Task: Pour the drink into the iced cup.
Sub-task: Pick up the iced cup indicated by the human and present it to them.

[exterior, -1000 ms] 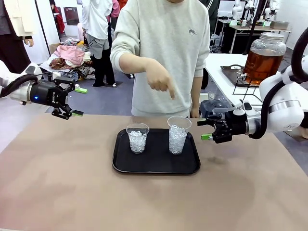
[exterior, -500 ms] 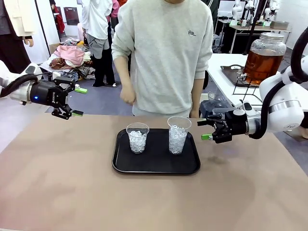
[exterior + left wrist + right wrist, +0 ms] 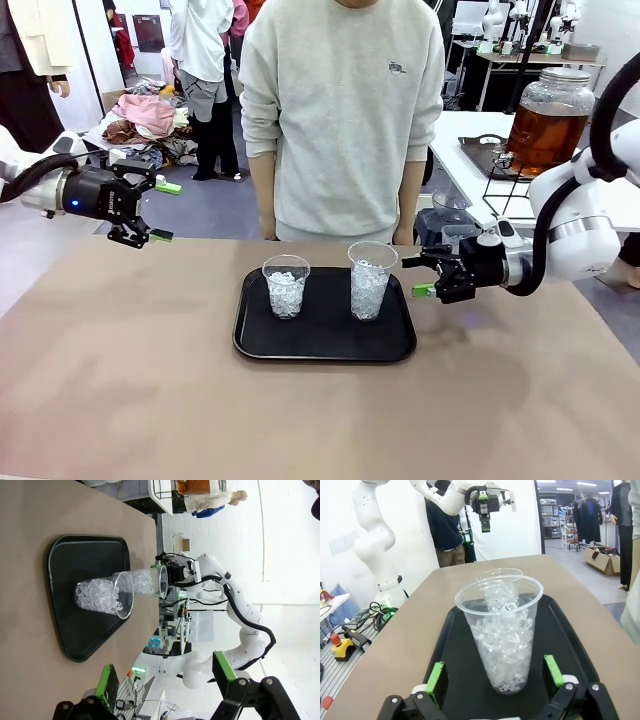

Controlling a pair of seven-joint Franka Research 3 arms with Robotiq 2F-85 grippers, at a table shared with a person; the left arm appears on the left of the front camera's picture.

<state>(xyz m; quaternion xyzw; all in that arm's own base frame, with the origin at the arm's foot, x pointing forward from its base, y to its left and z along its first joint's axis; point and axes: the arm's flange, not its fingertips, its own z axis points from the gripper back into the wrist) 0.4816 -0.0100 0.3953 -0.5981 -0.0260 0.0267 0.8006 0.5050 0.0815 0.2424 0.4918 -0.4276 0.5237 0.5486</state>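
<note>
bench (image 3: 120, 400) broad across the front view, person (image 3: 340, 120) standing at its far edge, arms down. in that same view, off right on a white side table (image 3: 455, 130): glass jar (image 3: 549, 95) holding amber drink (image 3: 540, 135), well apart from both cups. black tray (image 3: 260, 345) mid-bench, bearing taller iced cup (image 3: 371, 282) and shorter iced cup (image 3: 286, 288). from the right wrist, taller iced cup straight ahead, framed by green pads (image 3: 436, 677), untouched. right hand (image 3: 417, 277) wide open, empty, just beside taller iced cup. left hand (image 3: 160, 211) likewise wide open, empty, raised over the bench's left end, well apart from tray.
</note>
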